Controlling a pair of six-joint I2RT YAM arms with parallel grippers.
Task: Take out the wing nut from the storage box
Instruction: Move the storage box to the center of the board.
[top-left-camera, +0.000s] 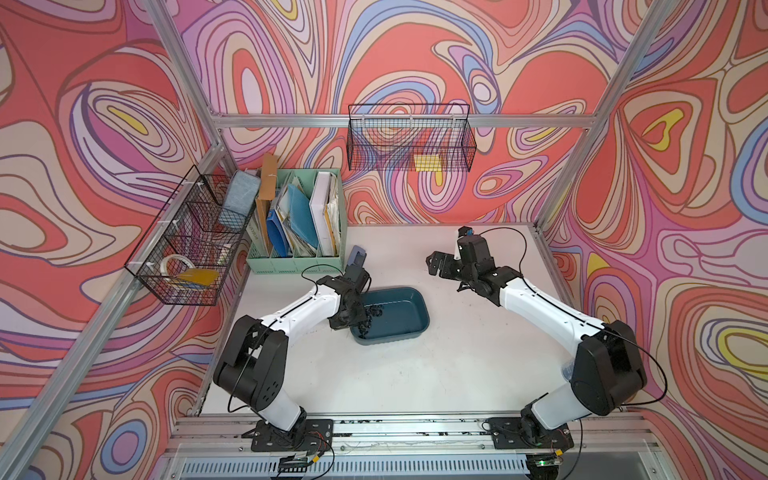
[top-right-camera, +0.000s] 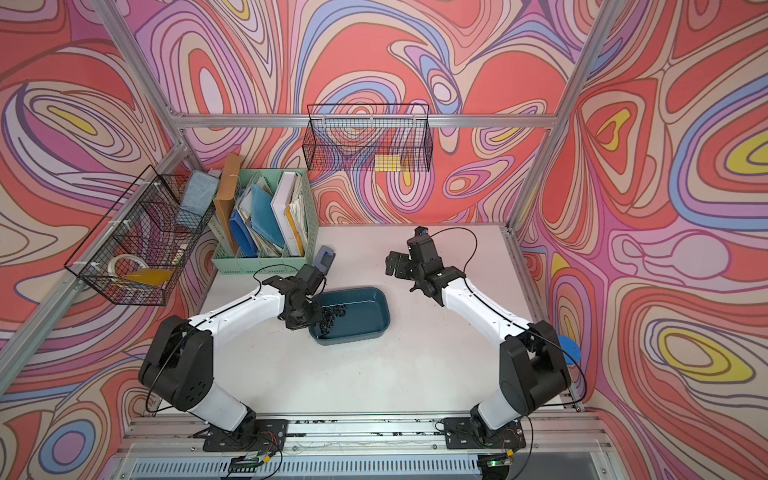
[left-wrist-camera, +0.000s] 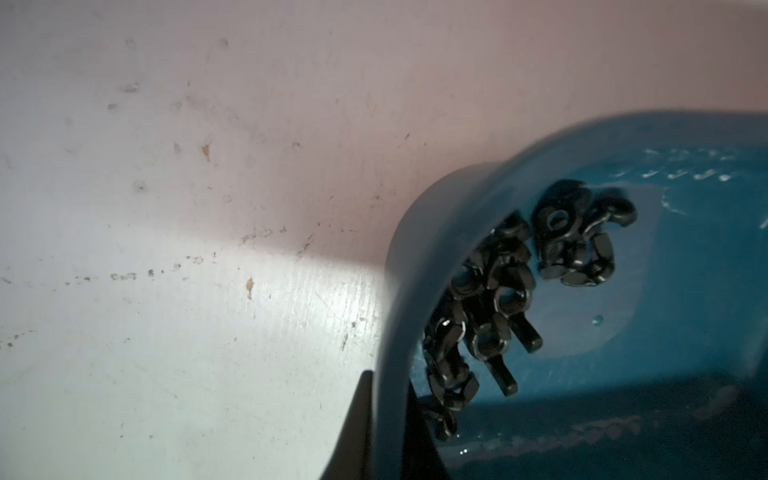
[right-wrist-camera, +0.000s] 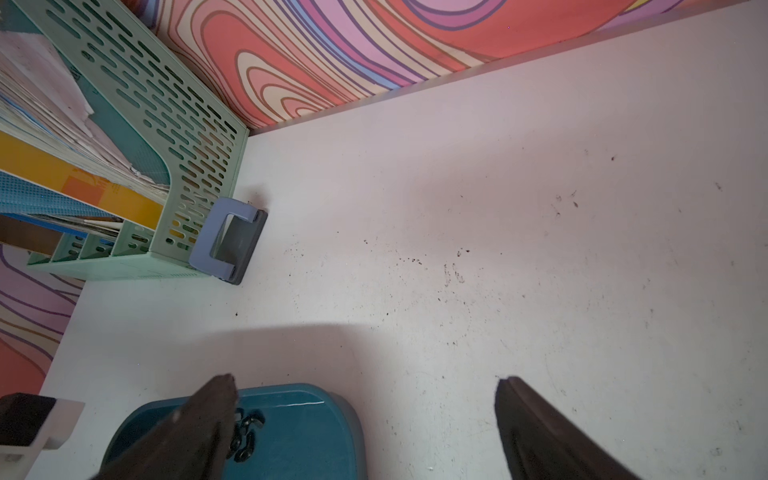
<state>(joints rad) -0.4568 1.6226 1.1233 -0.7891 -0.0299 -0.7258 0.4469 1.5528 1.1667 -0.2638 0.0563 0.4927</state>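
A mint-green file organiser (top-left-camera: 291, 264), crammed with folders and papers, stands at the far left corner of the white desk (top-left-camera: 415, 365). A blue-grey hole punch (right-wrist-camera: 232, 241) sits right against its near corner. A black back-wall basket (top-left-camera: 409, 137) holds a yellow pad (top-left-camera: 428, 162). A black side-wall basket (top-left-camera: 151, 266) holds a tape roll (top-left-camera: 176, 264). Swirling pink, red and lilac patterns cover the walls.

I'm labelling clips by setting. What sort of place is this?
Probably a robot test cell dressed as an office desk: an aluminium frame with swirl-printed walls encloses a white table, a left arm and right arm are bolted to its front rail, and a mint-green file organiser holds folders.
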